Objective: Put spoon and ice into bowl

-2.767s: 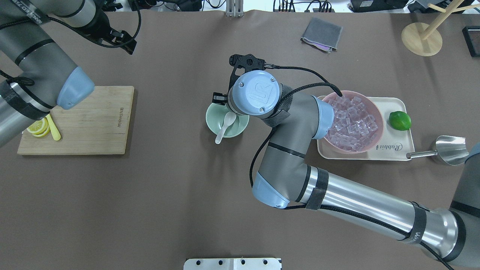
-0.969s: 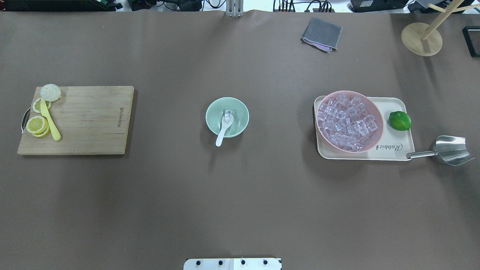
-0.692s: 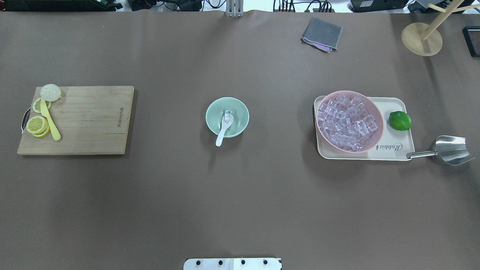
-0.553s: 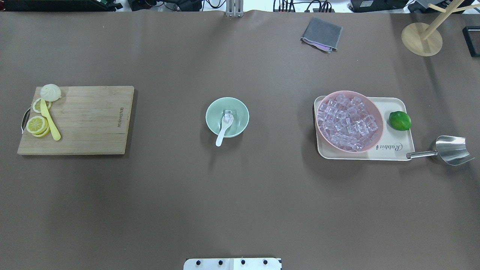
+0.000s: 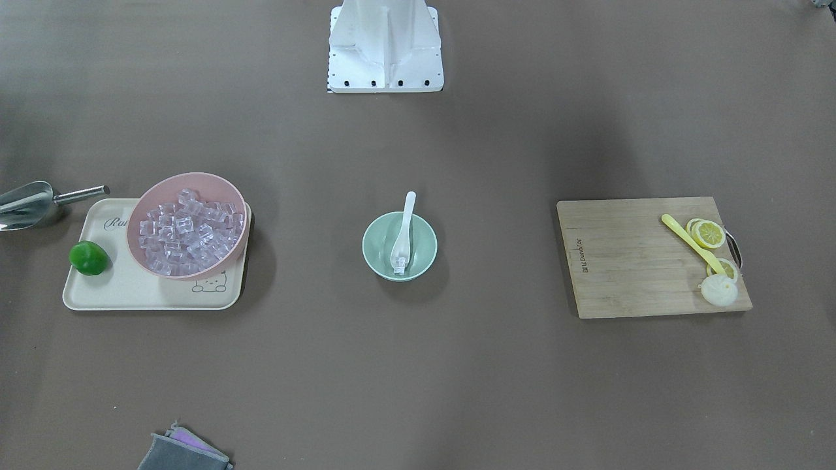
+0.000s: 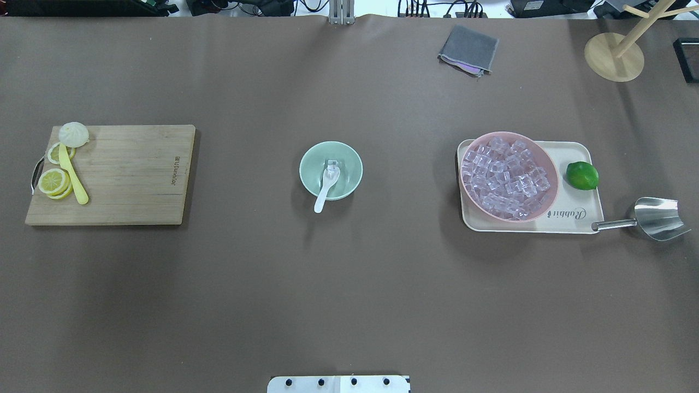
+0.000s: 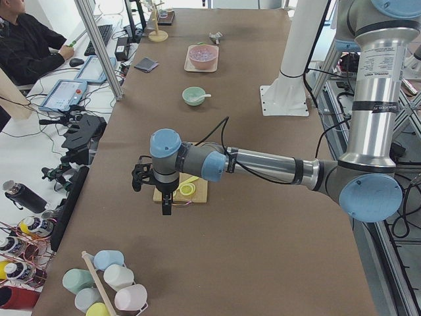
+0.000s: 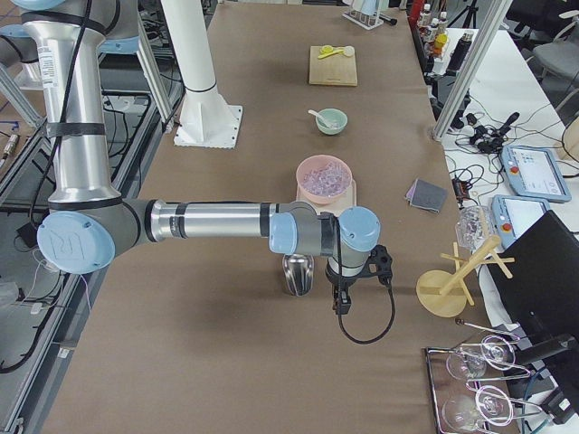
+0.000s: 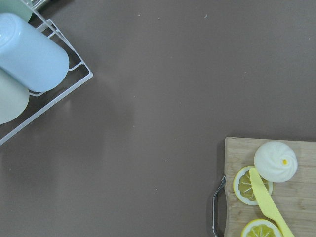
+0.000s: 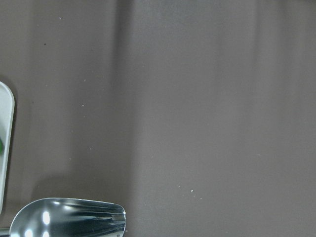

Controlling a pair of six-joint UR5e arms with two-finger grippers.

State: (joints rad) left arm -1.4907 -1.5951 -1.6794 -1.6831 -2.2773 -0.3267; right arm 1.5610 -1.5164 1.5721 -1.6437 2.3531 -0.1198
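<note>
The mint-green bowl [image 6: 311, 164] stands at the table's middle; it also shows in the front view [image 5: 379, 251]. The white spoon [image 6: 324, 191] lies in it, scoop inside and handle over the rim, as in the front view [image 5: 407, 219]. One clear ice cube [image 6: 332, 164] rests at the scoop [image 5: 399, 264]. Neither gripper is near the bowl. My left gripper [image 7: 166, 209] hangs beyond the cutting board's end. My right gripper [image 8: 340, 303] hangs by the steel scoop. I cannot tell whether either is open or shut.
A pink bowl [image 6: 510, 134] full of ice cubes and a lime [image 6: 582, 176] sit on a cream tray [image 6: 579, 221]. A steel scoop [image 6: 658, 218] lies right of it. A cutting board [image 6: 131, 174] holds lemon slices and a yellow knife [image 6: 73, 177]. A grey cloth [image 6: 468, 49] lies at the back.
Both arms have left the overhead view; the right one was over the mint-green bowl. The ice cube now shows in the bowl by the spoon. Nothing on the table moved in the last second.
</note>
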